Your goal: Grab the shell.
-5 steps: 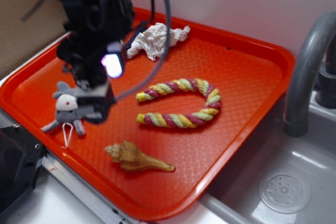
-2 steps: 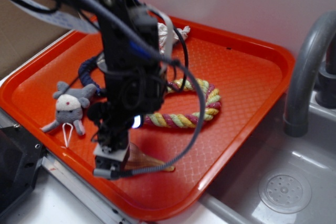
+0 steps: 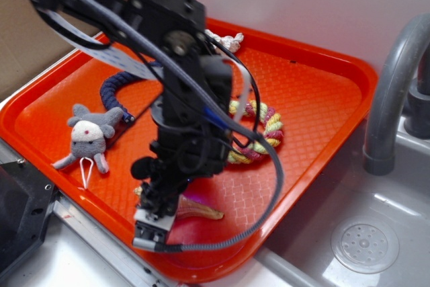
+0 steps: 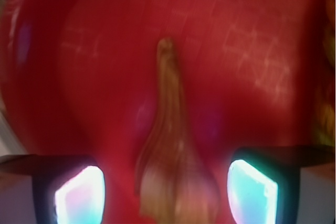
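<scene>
The tan-yellow shell (image 4: 173, 171) lies on the orange tray (image 3: 322, 99) near its front edge. In the wrist view its wide end sits between my two fingers and its pointed tip runs away from me. My gripper (image 4: 167, 195) is open, with a gap of tray on each side of the shell. In the exterior view the arm covers most of the shell (image 3: 198, 210); only its tapered end shows to the right of my gripper (image 3: 153, 223).
A twisted yellow, pink and green rope (image 3: 262, 132) lies mid-tray behind the arm. A small grey toy mouse (image 3: 89, 140) sits at the left. A white cloth wad (image 3: 225, 39) peeks out at the back. A grey faucet (image 3: 393, 92) and sink (image 3: 366, 243) are at the right.
My arm has swung from the tray's left side over the mouse to the front edge and come down over the shell, which now sits between my fingers.
</scene>
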`<act>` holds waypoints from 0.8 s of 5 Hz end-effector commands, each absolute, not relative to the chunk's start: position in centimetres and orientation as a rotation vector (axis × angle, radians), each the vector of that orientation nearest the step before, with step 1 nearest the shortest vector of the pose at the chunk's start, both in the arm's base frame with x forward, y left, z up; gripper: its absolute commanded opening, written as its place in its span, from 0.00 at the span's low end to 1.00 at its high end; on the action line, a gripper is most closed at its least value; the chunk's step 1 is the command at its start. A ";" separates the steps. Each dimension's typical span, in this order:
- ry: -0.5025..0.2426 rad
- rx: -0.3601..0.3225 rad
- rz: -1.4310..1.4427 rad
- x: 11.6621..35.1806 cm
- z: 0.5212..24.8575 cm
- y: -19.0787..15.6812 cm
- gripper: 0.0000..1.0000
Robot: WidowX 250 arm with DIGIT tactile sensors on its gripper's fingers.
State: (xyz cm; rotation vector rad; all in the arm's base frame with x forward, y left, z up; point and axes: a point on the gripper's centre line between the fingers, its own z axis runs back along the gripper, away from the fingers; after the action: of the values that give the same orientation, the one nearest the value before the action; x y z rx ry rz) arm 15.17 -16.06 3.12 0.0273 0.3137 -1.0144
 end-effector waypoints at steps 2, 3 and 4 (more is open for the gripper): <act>0.431 0.090 -0.956 14.4 0.9 -15.3 0.00; 0.439 0.105 -0.946 14.4 1.0 -14.8 0.00; 0.417 0.097 -0.921 14.7 2.2 -14.7 0.00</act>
State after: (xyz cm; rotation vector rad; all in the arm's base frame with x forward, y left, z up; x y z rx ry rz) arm 15.24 -14.62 1.74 0.1109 0.4447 -0.9187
